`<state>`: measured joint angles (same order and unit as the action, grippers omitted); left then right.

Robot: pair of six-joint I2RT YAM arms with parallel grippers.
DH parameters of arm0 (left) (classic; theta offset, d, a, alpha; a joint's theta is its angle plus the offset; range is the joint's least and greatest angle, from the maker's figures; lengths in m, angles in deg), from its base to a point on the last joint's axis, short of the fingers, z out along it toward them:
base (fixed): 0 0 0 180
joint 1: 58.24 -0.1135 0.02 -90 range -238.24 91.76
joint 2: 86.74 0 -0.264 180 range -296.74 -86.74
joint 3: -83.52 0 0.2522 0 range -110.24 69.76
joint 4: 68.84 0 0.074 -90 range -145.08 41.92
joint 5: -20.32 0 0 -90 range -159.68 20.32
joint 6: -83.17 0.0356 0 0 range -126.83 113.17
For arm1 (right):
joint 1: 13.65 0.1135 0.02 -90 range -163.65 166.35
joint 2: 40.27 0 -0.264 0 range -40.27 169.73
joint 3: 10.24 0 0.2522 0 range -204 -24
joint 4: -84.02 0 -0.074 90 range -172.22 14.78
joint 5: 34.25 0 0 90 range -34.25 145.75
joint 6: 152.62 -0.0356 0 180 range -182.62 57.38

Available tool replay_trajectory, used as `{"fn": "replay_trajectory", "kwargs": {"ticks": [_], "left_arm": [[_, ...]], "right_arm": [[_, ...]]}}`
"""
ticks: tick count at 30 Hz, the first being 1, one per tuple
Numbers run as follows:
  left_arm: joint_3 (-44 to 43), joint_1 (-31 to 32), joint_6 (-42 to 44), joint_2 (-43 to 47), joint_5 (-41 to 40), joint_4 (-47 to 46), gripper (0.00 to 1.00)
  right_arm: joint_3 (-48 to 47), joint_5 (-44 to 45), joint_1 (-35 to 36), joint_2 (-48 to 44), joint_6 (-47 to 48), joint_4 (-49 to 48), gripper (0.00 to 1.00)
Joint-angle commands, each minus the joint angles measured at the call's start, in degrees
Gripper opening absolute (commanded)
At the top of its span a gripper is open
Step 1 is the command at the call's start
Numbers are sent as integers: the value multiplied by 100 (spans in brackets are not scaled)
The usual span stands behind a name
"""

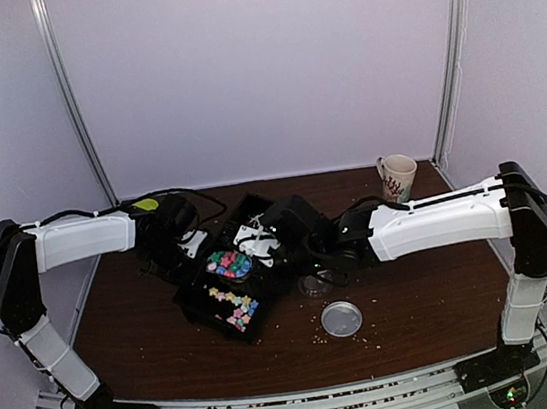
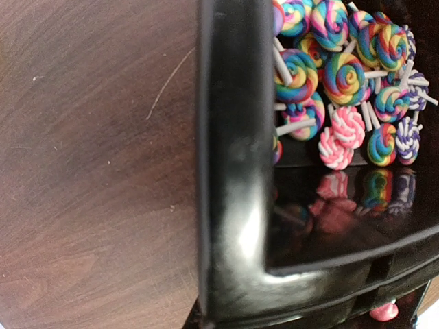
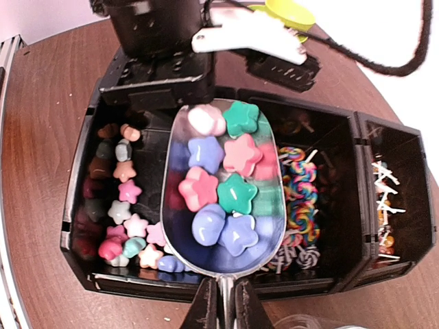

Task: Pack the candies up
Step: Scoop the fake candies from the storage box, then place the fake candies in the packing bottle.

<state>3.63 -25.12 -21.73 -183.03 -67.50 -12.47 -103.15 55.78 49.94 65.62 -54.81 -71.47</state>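
A black compartment tray (image 3: 77, 205) sits mid-table. My right gripper (image 3: 223, 308) is shut on the handle of a metal scoop (image 3: 274, 205). The scoop hovers over the tray, loaded with star-shaped candies (image 3: 236, 194) in pink, green and lilac. More small star candies (image 3: 130, 226) lie in the tray's left compartment, and swirl lollipops (image 3: 302, 185) fill the middle one. My left gripper (image 3: 158, 75) is shut on the tray's far wall. In the left wrist view that wall (image 2: 233, 137) fills the centre with lollipops (image 2: 343, 75) beside it, and the fingers are hidden. From above, the scoop (image 1: 229, 264) is over the tray (image 1: 193, 301).
A white mug (image 1: 397, 176) stands at the back right. A round clear lid (image 1: 341, 318) lies in front of the tray, and a clear jar (image 1: 316, 282) sits under my right wrist. Pale crumbs dot the brown table (image 1: 416, 287). The tray's right compartment (image 3: 387, 199) holds thin sticks.
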Motion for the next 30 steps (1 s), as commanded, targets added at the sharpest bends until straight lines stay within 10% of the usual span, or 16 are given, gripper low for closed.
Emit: {"fn": "replay_trajectory", "kwargs": {"ticks": [1, 30], "left_arm": [[-291, 44, -75, 281, 258, -702, 0], [-300, -42, -87, 246, 257, -649, 0]], "right_arm": [[47, 100, -14, -272, 293, -216, 0], [1609, -313, -160, -2011, 729, -268, 0]]}}
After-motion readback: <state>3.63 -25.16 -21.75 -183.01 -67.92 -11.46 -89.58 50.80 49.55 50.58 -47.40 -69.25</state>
